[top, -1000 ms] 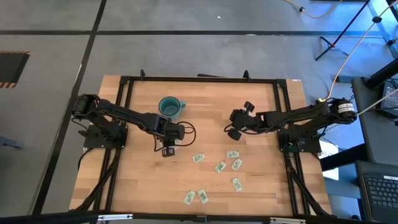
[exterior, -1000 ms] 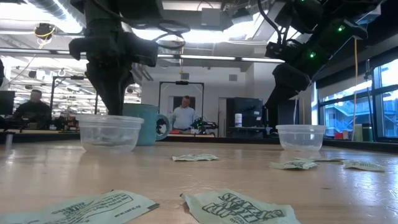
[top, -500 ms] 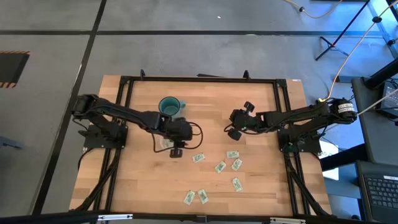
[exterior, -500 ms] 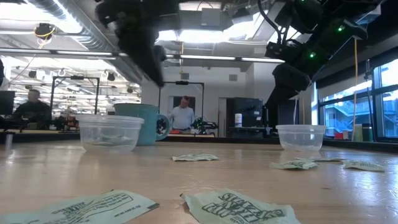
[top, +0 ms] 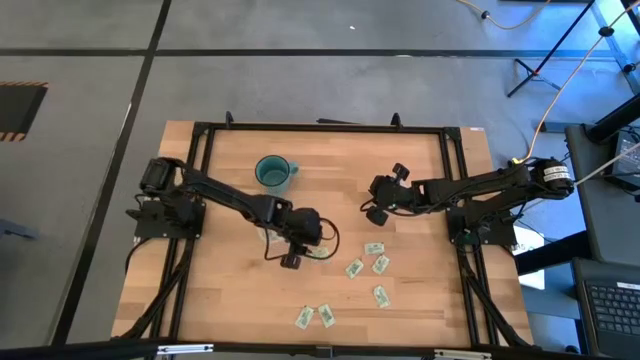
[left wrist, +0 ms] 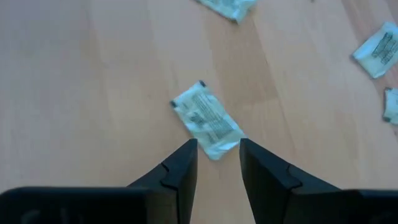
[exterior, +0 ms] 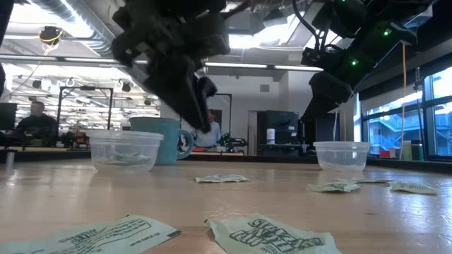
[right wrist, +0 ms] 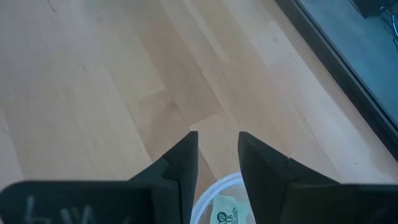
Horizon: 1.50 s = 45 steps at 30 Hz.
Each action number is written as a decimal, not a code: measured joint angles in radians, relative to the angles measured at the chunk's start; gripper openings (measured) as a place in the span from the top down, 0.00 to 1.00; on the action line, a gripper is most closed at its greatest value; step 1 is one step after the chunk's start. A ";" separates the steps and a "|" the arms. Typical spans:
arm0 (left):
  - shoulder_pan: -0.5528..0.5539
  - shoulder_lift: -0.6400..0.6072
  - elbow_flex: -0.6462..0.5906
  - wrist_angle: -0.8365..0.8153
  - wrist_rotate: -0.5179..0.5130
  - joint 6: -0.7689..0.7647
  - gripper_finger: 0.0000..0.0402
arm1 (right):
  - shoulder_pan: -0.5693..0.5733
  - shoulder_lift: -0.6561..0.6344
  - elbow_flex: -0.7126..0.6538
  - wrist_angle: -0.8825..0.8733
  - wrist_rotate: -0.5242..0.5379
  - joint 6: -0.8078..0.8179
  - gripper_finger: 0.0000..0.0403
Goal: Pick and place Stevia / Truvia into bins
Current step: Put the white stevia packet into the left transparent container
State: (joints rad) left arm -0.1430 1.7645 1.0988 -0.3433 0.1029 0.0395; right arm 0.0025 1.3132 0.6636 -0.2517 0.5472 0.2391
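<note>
Several white-and-green Stevia sachets (top: pixel 354 268) lie flat on the wooden table, mostly in its near right part. My left gripper (top: pixel 292 260) is open and hovers over the table. One sachet (left wrist: pixel 207 118) lies just ahead of its fingertips, also visible in the high view (top: pixel 320 253). The left clear cup (exterior: pixel 127 150) stands behind the arm, beside the teal mug (top: pixel 272 172). My right gripper (right wrist: pixel 217 140) is open above the right clear cup (exterior: pixel 342 155), whose rim (right wrist: pixel 214 190) shows below the fingers with a sachet (right wrist: pixel 227 214) inside.
Two sachets (exterior: pixel 272 236) lie close to the table's near edge. A black frame (top: pixel 320 127) runs around the tabletop. Bare wood lies at the table's near left and far middle. People (exterior: pixel 208 130) are in the room beyond the table.
My left gripper has left its place above the left cup. It has swung toward the table's right and near edge and now hovers by the closest sachet. The right arm has kept still.
</note>
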 joint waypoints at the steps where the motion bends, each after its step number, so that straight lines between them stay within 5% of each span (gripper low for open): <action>1: -0.003 0.016 0.000 0.014 -0.004 0.000 0.71 | 0.000 0.000 0.000 0.000 0.000 0.010 0.71; 32: -0.029 0.168 0.001 0.154 -0.015 0.016 0.78 | 0.000 0.000 0.000 -0.001 0.000 0.029 0.71; 45: -0.025 0.167 0.002 0.133 -0.022 0.025 0.92 | 0.000 0.000 0.000 -0.001 0.000 0.044 0.71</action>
State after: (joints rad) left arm -0.1680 1.9316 1.1004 -0.2108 0.0811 0.0647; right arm 0.0025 1.3136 0.6636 -0.2530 0.5468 0.2832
